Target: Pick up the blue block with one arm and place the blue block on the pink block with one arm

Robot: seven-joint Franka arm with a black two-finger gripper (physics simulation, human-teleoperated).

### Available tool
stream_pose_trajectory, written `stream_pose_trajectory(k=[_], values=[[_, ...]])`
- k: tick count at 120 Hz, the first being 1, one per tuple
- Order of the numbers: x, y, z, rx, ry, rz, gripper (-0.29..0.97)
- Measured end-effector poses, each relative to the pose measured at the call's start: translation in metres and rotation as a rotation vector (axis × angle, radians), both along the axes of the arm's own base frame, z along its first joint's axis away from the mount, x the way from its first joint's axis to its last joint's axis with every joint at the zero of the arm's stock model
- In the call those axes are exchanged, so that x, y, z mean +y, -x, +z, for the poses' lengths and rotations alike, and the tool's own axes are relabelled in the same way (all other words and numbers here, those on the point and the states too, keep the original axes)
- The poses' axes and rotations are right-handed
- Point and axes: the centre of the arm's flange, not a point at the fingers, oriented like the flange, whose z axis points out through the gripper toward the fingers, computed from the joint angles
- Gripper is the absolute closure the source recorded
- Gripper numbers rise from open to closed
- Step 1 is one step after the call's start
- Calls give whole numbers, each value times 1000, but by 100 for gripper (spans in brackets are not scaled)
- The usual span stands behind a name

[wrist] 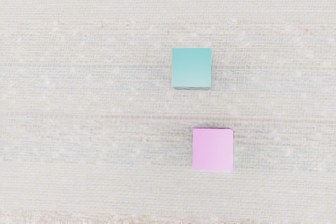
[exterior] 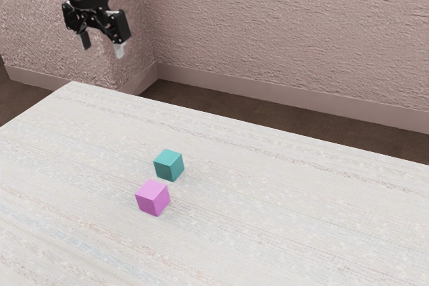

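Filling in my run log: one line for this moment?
hand: open, raised, empty | blue block: on table, not stacked | pink block: nearby, not touching

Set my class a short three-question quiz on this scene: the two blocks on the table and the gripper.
1. Fill in: the blue block and the pink block both stand on the ____.
2. True or false: the blue block lies on top of the pink block.
3. The gripper is: A shut on the blue block; B open, high, clear of both blocks; C touching the pink block.
Key: 1 table; 2 false; 3 B.
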Motion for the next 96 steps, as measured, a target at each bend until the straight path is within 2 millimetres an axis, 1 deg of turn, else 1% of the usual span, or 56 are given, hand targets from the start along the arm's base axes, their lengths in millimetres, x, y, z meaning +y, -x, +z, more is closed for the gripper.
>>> stream_pose_trajectory(k=[32, 34, 36, 41, 44, 48, 55, 63, 76, 88, 96], values=[[11, 2, -1, 18, -8, 28, 0], [12, 3, 5, 7, -8, 30, 0], [13, 5, 18, -14, -8, 32, 0], [14, 14, 59, -85, -8, 38, 0], [14, 20, 76, -112, -8, 41, 0], [15, 25, 88, -125, -7, 44, 0], [14, 32, 97, -122, -6, 47, 0], [11, 35, 97, -102, -5, 44, 0], [3, 26, 82, -51, -5, 31, 0], [-6, 20, 73, -22, 2, 16, 0], [-14, 11, 60, 8, 11, 2, 0]])
